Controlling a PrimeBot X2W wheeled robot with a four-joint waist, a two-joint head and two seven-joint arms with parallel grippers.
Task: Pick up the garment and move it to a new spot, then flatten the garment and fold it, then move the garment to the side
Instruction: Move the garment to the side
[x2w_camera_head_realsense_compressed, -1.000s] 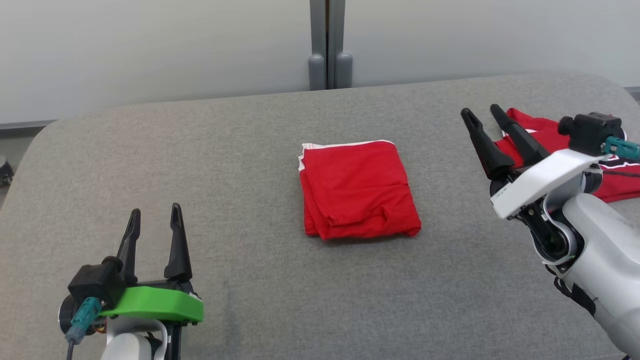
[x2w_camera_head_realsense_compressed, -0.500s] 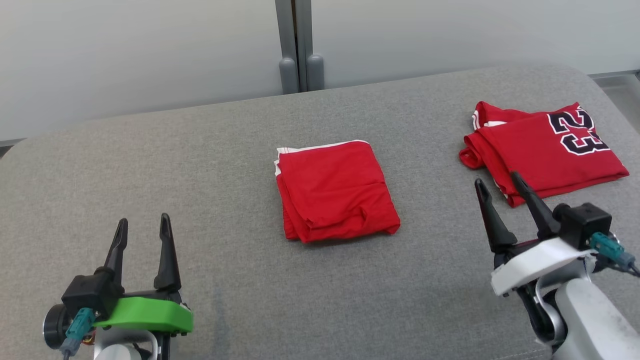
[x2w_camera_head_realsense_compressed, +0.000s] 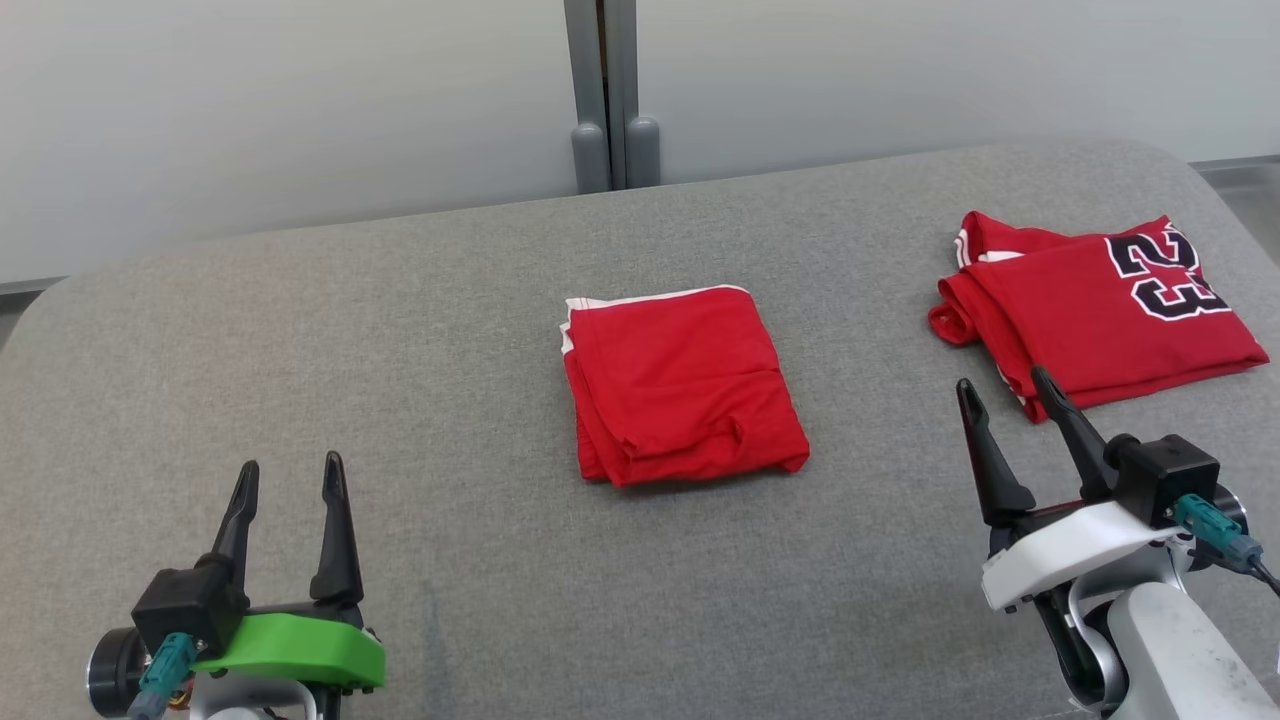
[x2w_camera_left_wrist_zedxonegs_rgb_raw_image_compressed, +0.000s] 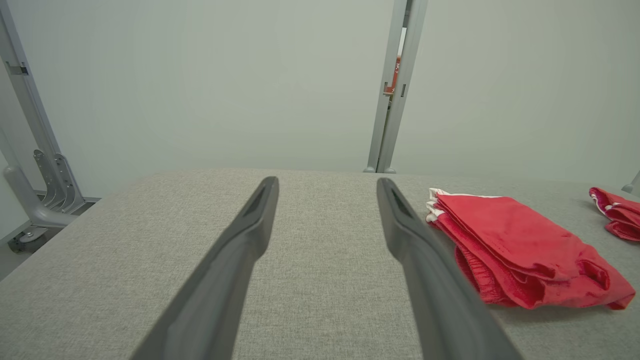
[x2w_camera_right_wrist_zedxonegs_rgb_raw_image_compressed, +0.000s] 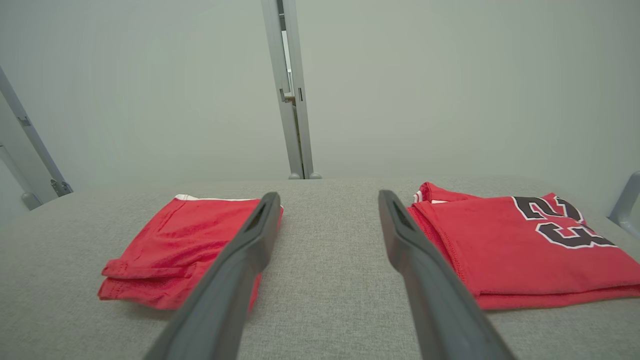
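Folded red garment (x2w_camera_head_realsense_compressed: 685, 385) mid grey table (x2w_camera_head_realsense_compressed: 400, 350), numbered jersey (x2w_camera_head_realsense_compressed: 1100, 315) at right, left fingers (x2w_camera_head_realsense_compressed: 335, 540) and right fingers (x2w_camera_head_realsense_compressed: 985, 450) spread wide, empty

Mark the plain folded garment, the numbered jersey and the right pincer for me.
plain folded garment (x2w_camera_head_realsense_compressed: 685, 385), head view, middle of its top layer.
numbered jersey (x2w_camera_head_realsense_compressed: 1080, 320), head view, red cloth beside the numerals.
right pincer (x2w_camera_head_realsense_compressed: 1002, 380), head view, midway between its fingertips.

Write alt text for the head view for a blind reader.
A folded red garment lies centred on a grey table, a folded red jersey numbered 23 to its right. The left gripper and right gripper are open and empty.
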